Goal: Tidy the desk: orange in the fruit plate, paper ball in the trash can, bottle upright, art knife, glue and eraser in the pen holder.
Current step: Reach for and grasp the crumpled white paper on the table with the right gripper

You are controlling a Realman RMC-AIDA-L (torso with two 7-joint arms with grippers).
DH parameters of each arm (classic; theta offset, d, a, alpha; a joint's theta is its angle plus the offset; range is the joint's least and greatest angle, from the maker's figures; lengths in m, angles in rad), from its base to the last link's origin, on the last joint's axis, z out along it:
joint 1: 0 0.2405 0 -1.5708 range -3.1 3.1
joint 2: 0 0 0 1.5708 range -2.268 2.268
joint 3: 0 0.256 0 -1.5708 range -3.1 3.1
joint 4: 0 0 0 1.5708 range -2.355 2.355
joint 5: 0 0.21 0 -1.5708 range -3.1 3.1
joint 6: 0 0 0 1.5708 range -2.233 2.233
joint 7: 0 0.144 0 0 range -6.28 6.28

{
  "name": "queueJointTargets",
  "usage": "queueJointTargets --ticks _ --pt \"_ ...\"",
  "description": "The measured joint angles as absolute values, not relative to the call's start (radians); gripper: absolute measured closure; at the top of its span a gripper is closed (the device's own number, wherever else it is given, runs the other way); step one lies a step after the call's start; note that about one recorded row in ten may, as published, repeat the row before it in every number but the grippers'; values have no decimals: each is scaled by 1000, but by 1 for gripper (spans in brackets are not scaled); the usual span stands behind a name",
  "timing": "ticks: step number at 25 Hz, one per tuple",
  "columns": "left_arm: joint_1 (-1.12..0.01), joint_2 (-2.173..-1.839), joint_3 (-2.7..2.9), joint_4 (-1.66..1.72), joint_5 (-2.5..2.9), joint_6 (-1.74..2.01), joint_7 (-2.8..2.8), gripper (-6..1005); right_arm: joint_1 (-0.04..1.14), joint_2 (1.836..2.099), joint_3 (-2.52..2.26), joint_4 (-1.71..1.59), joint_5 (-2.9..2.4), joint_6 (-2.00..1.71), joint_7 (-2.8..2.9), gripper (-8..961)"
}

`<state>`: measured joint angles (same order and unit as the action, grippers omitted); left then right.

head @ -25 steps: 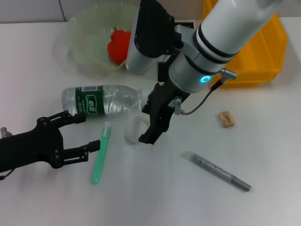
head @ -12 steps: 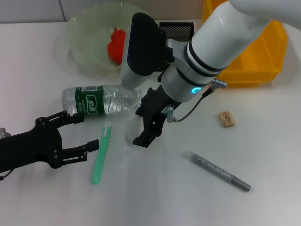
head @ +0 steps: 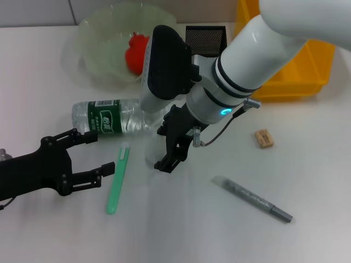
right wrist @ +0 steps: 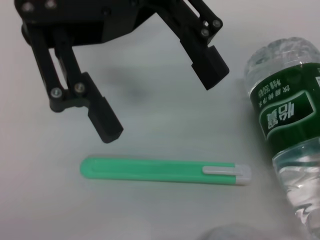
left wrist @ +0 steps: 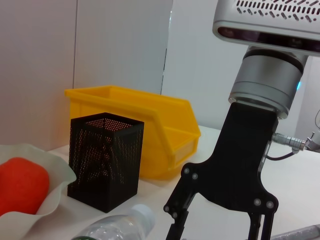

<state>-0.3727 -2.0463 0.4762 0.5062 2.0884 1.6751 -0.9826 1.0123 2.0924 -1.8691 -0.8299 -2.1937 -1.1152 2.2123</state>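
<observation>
right gripper closing in on the paper ball

right gripper (head: 169, 148) hangs low over the table at the cap end of the bottle (head: 118, 116), its black fingers pointing down; whether they are spread or closed i cannot tell from the head view, and i see nothing in them. the bottle lies on its side, cap toward this gripper. i judge the step in hand is picking up the paper ball, so i want the fingers squarely across the ball, and then a slow lift so it doesn't roll away.

left gripper (head: 90, 156) waits near the table with its jaws wide apart and empty, just beside the green art knife (head: 118, 179), clear of it.

further out, the orange (head: 136, 51) already sits in the fruit plate (head: 98, 52), the pen holder (head: 205, 39) stands beside it, and the eraser (head: 264, 138) and grey glue stick (head: 253, 199) lie loose.

the head view and the right wrist view show the gap between the left fingers (right wrist: 105, 120) and the knife; only the left wrist view shows the pen holder standing before the yellow bin (left wrist: 150, 120).
</observation>
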Motion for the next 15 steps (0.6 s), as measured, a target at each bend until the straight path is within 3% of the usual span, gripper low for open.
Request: queueJointTargets --ticks 11,15 --pt "-371 -2046 476 506 2086 1678 -982 159 1012 2092 -1872 -830 -2188 -1114 2215 289" --pt "-371 -2046 477 506 2086 1679 -981 159 1012 2092 -1871 -835 -2187 -1121 2222 419"
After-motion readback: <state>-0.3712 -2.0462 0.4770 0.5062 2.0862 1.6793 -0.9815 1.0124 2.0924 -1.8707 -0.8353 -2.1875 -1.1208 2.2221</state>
